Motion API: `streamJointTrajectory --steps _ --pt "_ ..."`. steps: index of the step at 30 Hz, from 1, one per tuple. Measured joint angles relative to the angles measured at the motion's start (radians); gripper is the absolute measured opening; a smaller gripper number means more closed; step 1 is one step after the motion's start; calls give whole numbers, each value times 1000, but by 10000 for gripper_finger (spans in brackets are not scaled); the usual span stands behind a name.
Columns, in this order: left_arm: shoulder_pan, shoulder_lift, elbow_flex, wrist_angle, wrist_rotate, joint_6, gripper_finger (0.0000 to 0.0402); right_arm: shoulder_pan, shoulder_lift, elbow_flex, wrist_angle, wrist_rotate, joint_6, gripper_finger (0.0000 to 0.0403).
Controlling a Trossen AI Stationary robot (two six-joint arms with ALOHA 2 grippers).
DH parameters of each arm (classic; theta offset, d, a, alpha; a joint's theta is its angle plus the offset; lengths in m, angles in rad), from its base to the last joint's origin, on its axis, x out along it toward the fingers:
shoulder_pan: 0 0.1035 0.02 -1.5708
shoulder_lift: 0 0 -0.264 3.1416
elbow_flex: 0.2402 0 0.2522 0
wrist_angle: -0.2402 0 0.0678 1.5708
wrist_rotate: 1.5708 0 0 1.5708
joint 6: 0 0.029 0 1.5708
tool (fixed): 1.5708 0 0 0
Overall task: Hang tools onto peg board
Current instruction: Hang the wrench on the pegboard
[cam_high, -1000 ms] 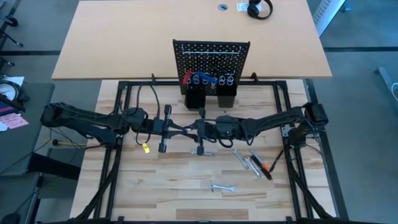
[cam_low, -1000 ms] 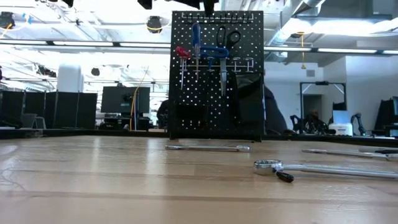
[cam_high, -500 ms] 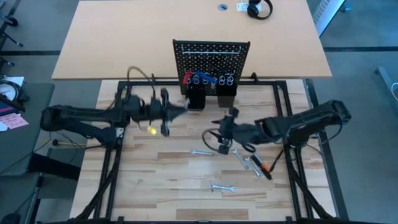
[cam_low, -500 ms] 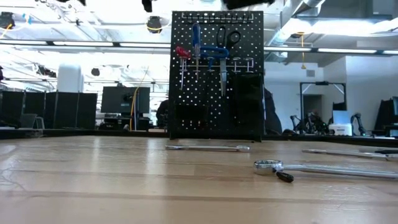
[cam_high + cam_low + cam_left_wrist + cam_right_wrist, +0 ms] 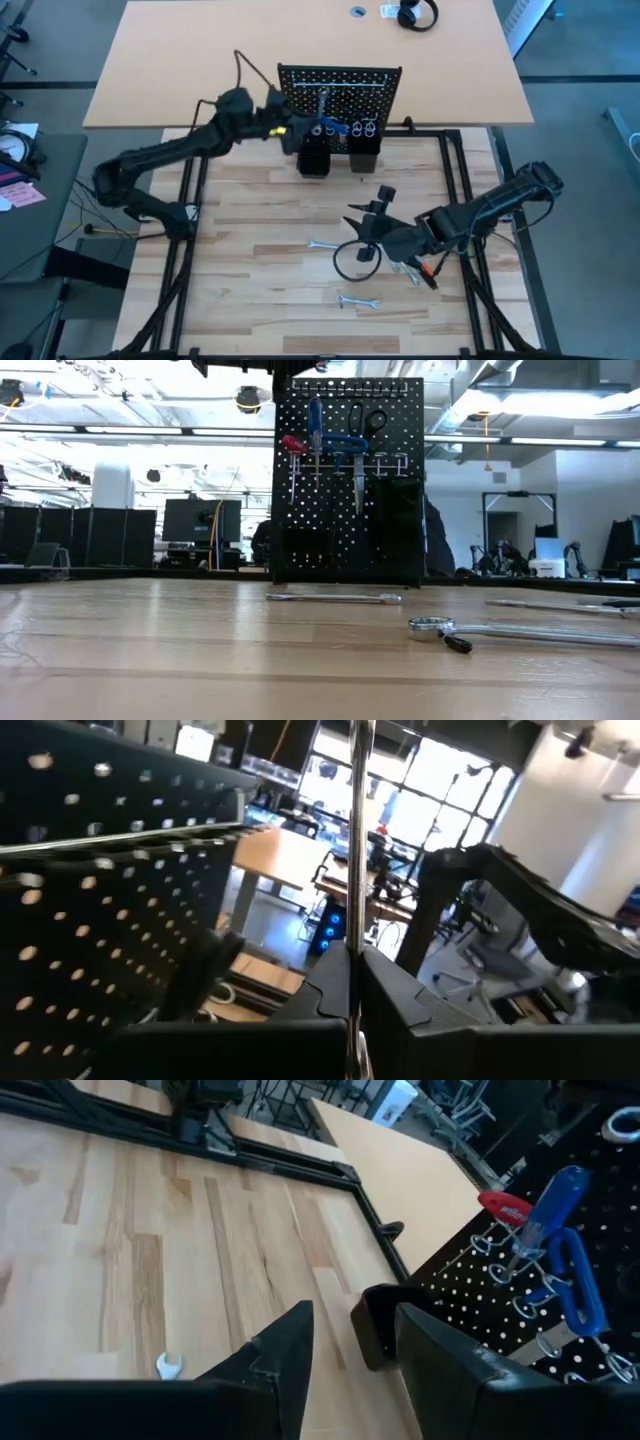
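Observation:
The black peg board (image 5: 340, 100) stands upright at the table's far side. A red-handled tool (image 5: 299, 124), blue-handled tools (image 5: 331, 128) and black scissors (image 5: 367, 422) hang on it. My left gripper (image 5: 297, 128) is raised at the board's front left, shut on a thin silver wrench (image 5: 355, 840). My right gripper (image 5: 364, 226) hovers open over the table's middle, with nothing between its fingers (image 5: 285, 1355). On the table lie loose silver wrenches (image 5: 322, 245), (image 5: 357, 300), (image 5: 400, 262) and an orange-and-black tool (image 5: 428, 270). My left gripper pinches the wrench's shaft (image 5: 355, 935) between its two fingers. The fingers come at it about level and lie across the shaft. The wrench stands upright above the fingers, lifted clear of the table, beside the board's face (image 5: 90, 920). Its upper end shows against the board.
Two black cups (image 5: 313, 158), (image 5: 362, 155) stand at the board's foot. A black frame rail (image 5: 470, 200) borders the wooden work surface. A cable loop (image 5: 350, 262) hangs under my right arm. In the low view a wrench (image 5: 335, 598) and a larger one (image 5: 520, 628) lie before the board.
My left gripper has left the table's middle, risen and swung toward the far edge, up to the peg board's left front, rolling as it went. My right gripper has drawn back a little toward the table's right edge and has turned.

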Motion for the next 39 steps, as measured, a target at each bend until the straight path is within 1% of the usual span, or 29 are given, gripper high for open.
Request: streamJointTrajectory --steps 4,8,14,20,27,39 --pt "19 4 -1 8 0 -7 0 12 0 0 -38 0 14 148" --pt "30 -34 -24 7 0 -3 0 21 0 0 -75 1 44 148" --pt "38 -63 -73 10 -29 1 0 22 0 0 -71 3 45 148" --pt "81 -52 -99 35 -42 -22 0 21 0 0 -61 3 37 148" --pt "119 -52 -99 58 -27 -27 0 21 0 0 -62 3 33 148" --pt "124 20 -99 103 -24 -25 0 21 0 0 -61 3 34 148"
